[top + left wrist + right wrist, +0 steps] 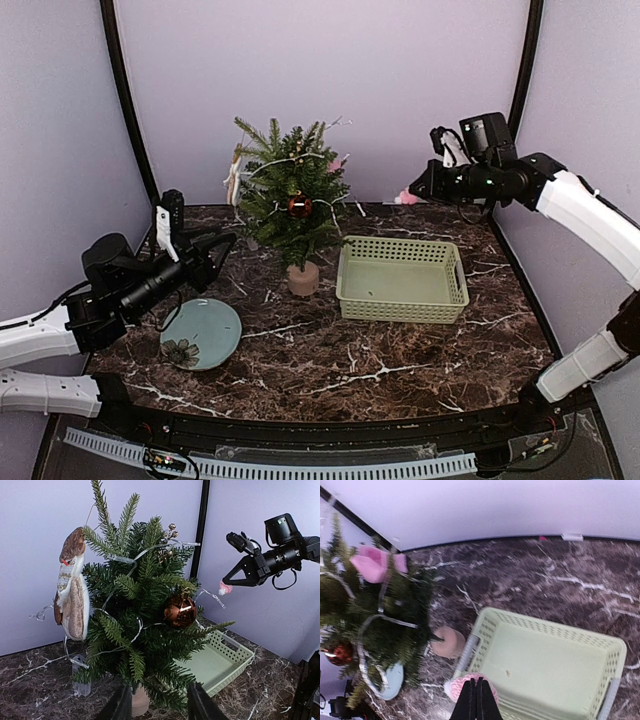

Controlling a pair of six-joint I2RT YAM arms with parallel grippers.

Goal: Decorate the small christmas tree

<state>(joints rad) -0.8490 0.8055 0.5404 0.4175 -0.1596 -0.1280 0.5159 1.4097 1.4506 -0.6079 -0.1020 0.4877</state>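
Right end effector (414, 192) is closed on a small pink ornament (459, 688) and hangs high over the far right part of the surface (330, 350), well apart from the small christmas tree (290, 200). The tree stands upright in its pot (303, 279) at the back, just left of the green basket (402, 280), and it carries a copper ball (299, 206) and a pink bow (372, 562). Left end effector (159, 706) is partly open and holds nothing, pointing at the tree. I judge the step is bringing the ornament to the tree. The next move calls for travel to the left and a gentle placing on a free branch, without tipping the tree.
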